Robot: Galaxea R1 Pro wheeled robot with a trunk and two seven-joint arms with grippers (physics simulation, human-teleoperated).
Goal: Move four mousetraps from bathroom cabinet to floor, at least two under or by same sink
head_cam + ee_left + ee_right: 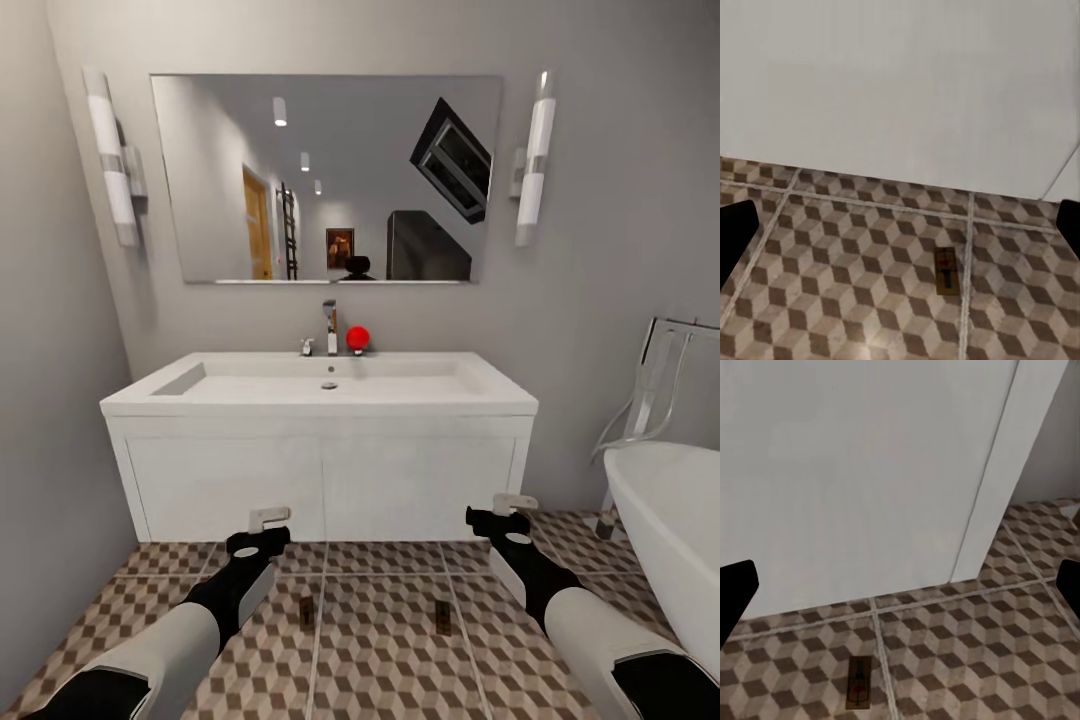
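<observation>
Two tiny dark-brown flat mousetraps (pixel 307 610) (pixel 442 616) at six o'clock from white vanity sink (pixel 320 395), on cube-patterned tiled floor (pixel 380 650). Probably light, stiff, snappy: pinch base edges. Left hand (pixel 268 520) and right hand (pixel 510 505) spread, empty.

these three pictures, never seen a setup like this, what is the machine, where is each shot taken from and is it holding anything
It is a simulated two-armed robot on wheels, steered by a person. The big picture comes from its head camera: it faces a white sink on a white vanity, with a mirror above and a bathtub to its right. Its left gripper and right gripper reach forward, both open and empty. The other two pictures come from cameras on each wrist, looking down at the tiled floor. Two small mousetraps lie there before the vanity: one under the left wrist camera, one under the right.
</observation>
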